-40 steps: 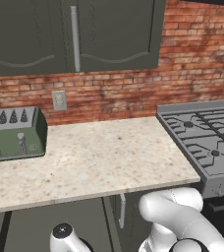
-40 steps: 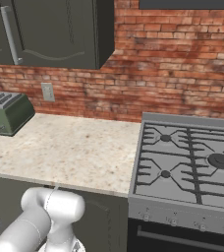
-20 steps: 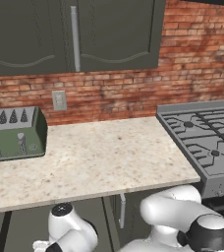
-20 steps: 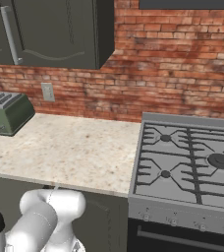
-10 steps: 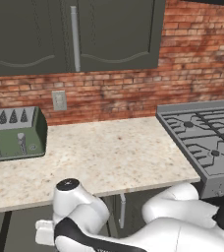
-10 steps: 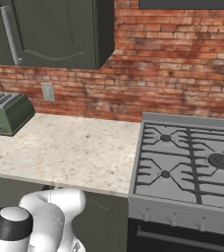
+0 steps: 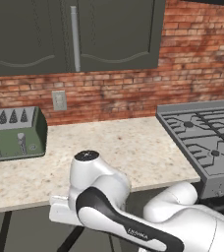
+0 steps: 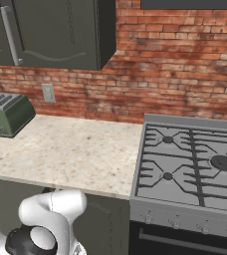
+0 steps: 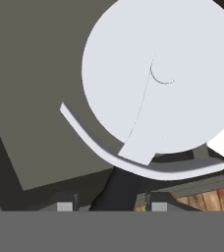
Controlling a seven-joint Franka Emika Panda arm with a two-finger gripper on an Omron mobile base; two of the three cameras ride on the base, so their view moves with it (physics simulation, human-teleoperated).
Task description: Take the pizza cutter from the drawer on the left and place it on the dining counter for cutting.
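Observation:
The pizza cutter (image 9: 158, 74) hangs close in front of the hand camera: a big pale round blade, a curved pale guard under it and a black handle (image 9: 119, 189) running down between my fingertips. My gripper (image 9: 111, 206) is shut on that handle. Behind the cutter lies a flat dark grey panel (image 9: 30, 88); I cannot tell whether it belongs to the drawer. A strip of wooden floor (image 9: 207, 199) shows at the lower right. The dining counter is out of view. In the left base view my arm (image 7: 99, 197) bends up in front of the worktop's edge.
A beige worktop (image 7: 114, 147) runs under a red brick wall, with a green toaster (image 7: 13, 133) at its left and a gas stove (image 8: 195, 164) at its right. Dark upper cabinets (image 7: 74, 34) hang above. Dark cabinet fronts (image 8: 105, 224) stand below the worktop.
My arm has risen from below the worktop's edge, and its wrist joint now stands just below the middle of the left base view. The worktop, toaster and stove have not moved.

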